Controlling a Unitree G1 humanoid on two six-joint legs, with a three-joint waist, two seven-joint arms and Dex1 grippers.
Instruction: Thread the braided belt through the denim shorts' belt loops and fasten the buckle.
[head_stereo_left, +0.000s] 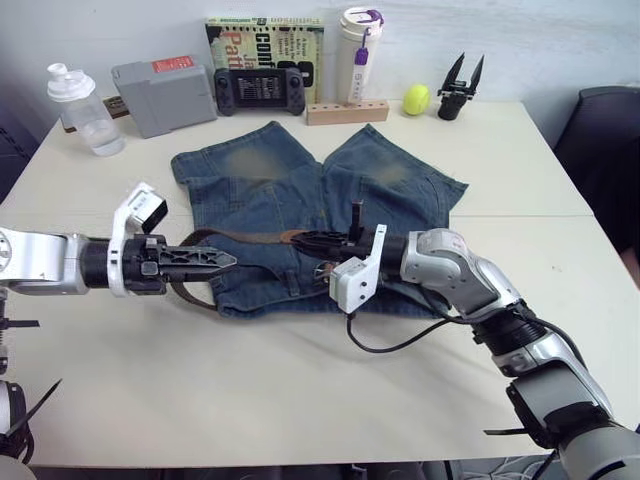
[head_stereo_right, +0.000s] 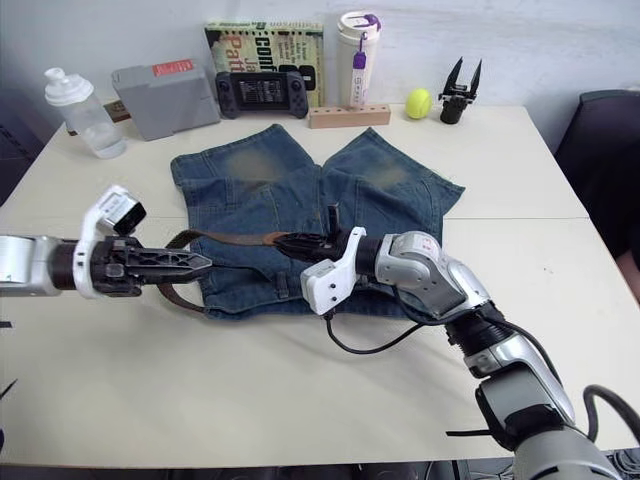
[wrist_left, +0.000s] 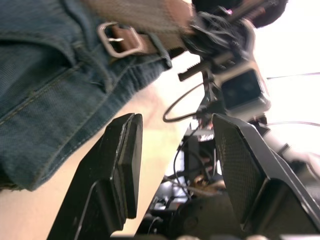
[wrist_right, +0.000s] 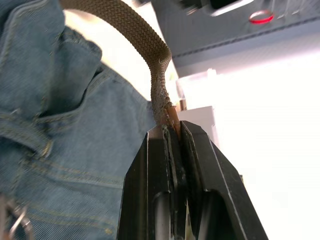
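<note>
The denim shorts (head_stereo_left: 300, 190) lie flat on the table with the waistband at the near side. The braided belt (head_stereo_left: 240, 237) runs along the waistband and loops off the shorts' left edge onto the table (head_stereo_left: 190, 296). My right gripper (head_stereo_left: 305, 240) is shut on the belt's tan tip (wrist_right: 171, 116), just above the waistband's middle. My left gripper (head_stereo_left: 225, 260) is open and hovers over the left end of the waistband, empty. The silver buckle (wrist_left: 116, 40) lies on the denim beyond the left fingers (wrist_left: 125, 165). A belt loop (wrist_right: 27, 136) shows beside the right gripper.
Along the table's far edge stand a water bottle (head_stereo_left: 85, 110), a grey box (head_stereo_left: 163, 93), a game controller (head_stereo_left: 260, 90), a book (head_stereo_left: 265, 40), a tumbler (head_stereo_left: 357, 45), a wooden block (head_stereo_left: 347, 111), a tennis ball (head_stereo_left: 416, 98) and a spare black gripper (head_stereo_left: 460, 90). A dark chair (head_stereo_left: 605, 150) is at right.
</note>
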